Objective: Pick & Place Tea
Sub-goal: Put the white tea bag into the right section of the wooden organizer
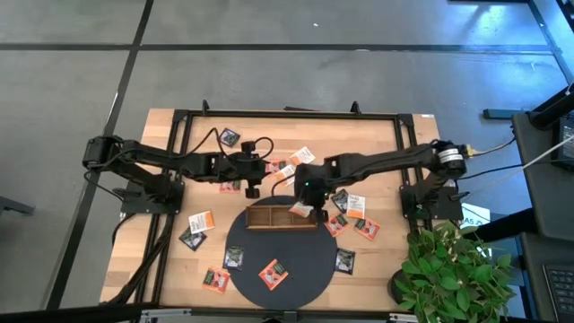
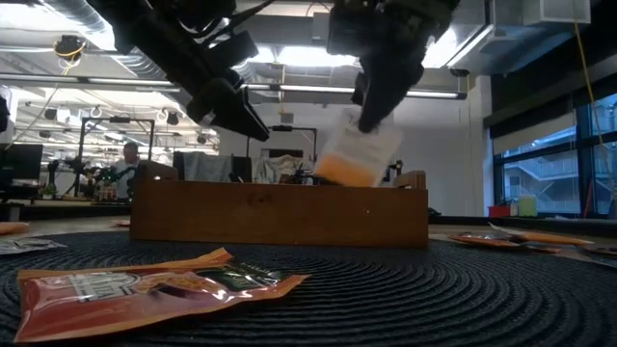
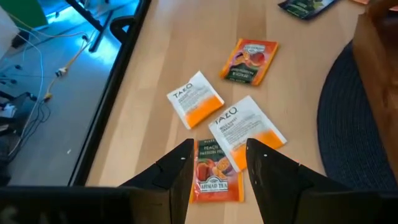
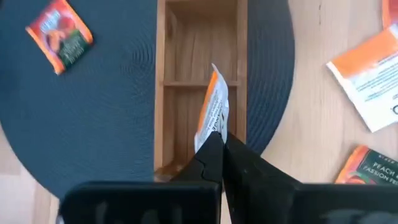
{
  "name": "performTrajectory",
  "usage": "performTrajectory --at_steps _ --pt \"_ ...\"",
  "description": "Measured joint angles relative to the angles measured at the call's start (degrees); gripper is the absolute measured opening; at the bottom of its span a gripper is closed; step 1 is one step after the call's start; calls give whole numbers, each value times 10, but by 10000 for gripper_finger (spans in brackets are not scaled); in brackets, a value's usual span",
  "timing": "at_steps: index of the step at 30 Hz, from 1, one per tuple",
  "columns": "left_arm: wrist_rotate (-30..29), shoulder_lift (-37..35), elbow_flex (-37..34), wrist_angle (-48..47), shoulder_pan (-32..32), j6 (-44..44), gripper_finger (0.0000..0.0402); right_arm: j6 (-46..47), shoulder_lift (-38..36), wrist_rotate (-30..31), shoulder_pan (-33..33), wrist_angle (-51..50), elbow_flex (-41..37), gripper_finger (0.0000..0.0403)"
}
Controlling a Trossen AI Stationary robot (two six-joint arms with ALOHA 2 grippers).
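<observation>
From above, I see my right gripper (image 1: pixel 302 208) clamped on 1 white-and-orange tea sachet (image 1: pixel 298 210), poised over the right-hand compartment of the wooden tray (image 1: pixel 269 222), which lies long axis 9 to 3 o'clock on a round ribbed mat (image 1: pixel 247 265). My left gripper (image 1: pixel 252 190) hovers at 11 o'clock from the tray.

At table height, the sachet (image 2: pixel 357 154) hangs tilted, its lower edge just above the tray's smooth brown wall (image 2: pixel 280 215).

Past my left fingers (image 3: pixel 180 180), spread apart, glossy flat square sachets (image 3: pixel 214 177) lie on pale wood.

Past my right wrist, the sachet (image 4: pixel 214 109) stands edge-on, its length running along the tray (image 4: pixel 165 62).
</observation>
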Motion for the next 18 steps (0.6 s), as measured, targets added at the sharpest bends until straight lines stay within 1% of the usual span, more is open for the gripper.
performTrajectory --at_steps 6,9,14,18 --pt "0 0 0 0 0 2 143 -12 7 60 7 -52 3 4" --pt "0 0 0 0 0 6 143 -12 7 62 7 -52 3 6" --pt "0 0 0 0 0 8 143 -15 7 62 7 -46 3 20" --pt "0 0 0 0 0 11 143 -39 7 62 7 -48 3 34"
